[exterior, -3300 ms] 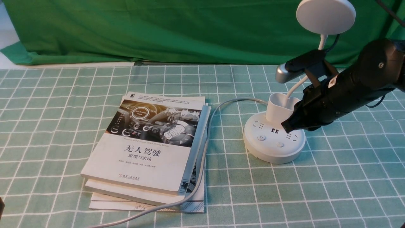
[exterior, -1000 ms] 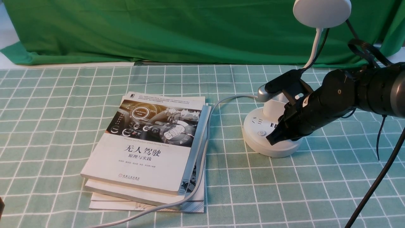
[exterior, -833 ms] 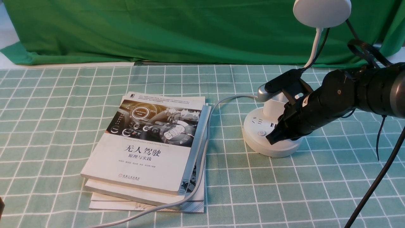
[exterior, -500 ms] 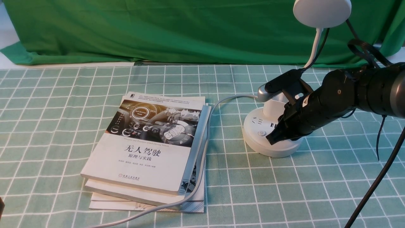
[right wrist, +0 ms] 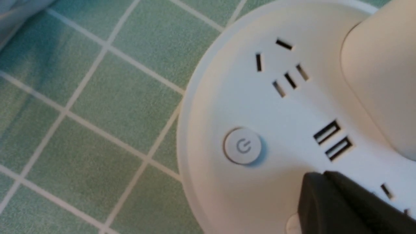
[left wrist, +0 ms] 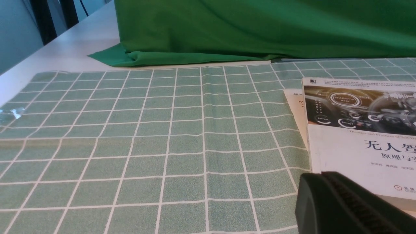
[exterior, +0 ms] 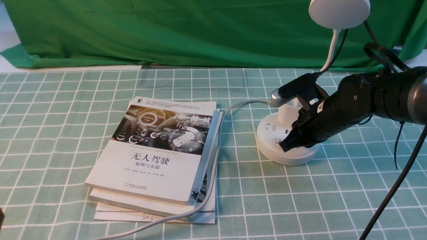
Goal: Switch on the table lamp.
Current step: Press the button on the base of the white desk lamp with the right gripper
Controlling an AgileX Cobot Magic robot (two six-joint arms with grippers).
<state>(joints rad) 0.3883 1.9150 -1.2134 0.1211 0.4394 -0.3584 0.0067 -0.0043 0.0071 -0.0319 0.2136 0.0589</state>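
The white table lamp stands at the right, with its disc head (exterior: 338, 13) high on a thin neck (exterior: 332, 46) that rises from a cup holder (exterior: 288, 111) on the round puck base (exterior: 287, 158). My right gripper (exterior: 283, 146) is shut, its tip down on the base's top. In the right wrist view the shut tip (right wrist: 320, 183) lies beside the USB slots and covers most of a second button (right wrist: 292, 224). The power button (right wrist: 243, 149) stands free to its side. My left gripper (left wrist: 320, 177) is shut and empty, held well above the table.
A stack of books (exterior: 156, 156) lies mid-table, and its edge (left wrist: 364, 130) shows in the left wrist view. The lamp's grey cable (exterior: 213, 166) runs over the books to the front edge. A green backdrop (exterior: 166, 30) hangs behind. A black arm cable (exterior: 390, 196) crosses the right foreground.
Since 3.3 s ago my right gripper has dropped and moved left onto the base's top, and the lamp has shifted a little. Over the last second it has barely moved.
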